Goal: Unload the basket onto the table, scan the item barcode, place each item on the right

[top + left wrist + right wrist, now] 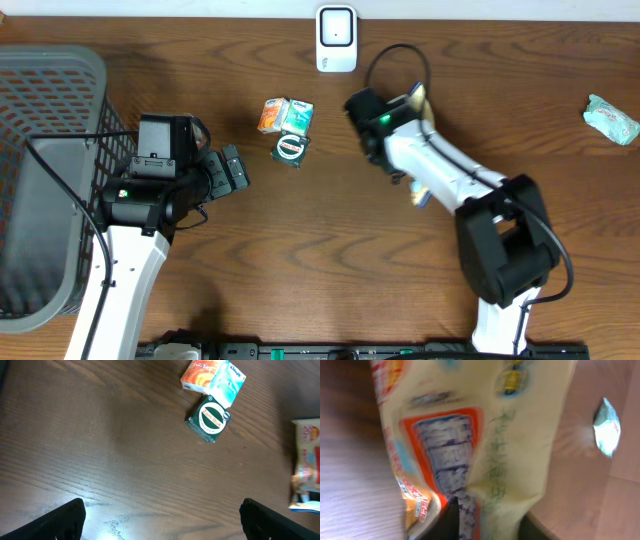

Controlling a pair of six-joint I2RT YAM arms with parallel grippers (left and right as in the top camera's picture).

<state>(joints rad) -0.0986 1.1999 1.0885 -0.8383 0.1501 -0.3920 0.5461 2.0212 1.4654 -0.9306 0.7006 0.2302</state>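
Observation:
A yellow snack packet [485,435] with red and blue print fills the right wrist view. My right gripper [490,520] is shut on its lower edge, one dark finger [451,522] on each side. From overhead, that gripper [408,102] is held above the table right of centre, with a corner of the packet [420,96] showing. The packet [306,460] also shows at the right edge of the left wrist view. The white scanner [336,40] stands at the far edge. My left gripper [232,172] [160,520] hangs open over bare wood with nothing between its fingers.
A green box [290,149] [210,419], an orange pack [271,114] [199,374] and a teal tissue pack [297,115] [227,380] lie together left of the scanner. A grey basket [40,120] stands at the left edge. A teal packet [611,118] [606,427] lies at the far right.

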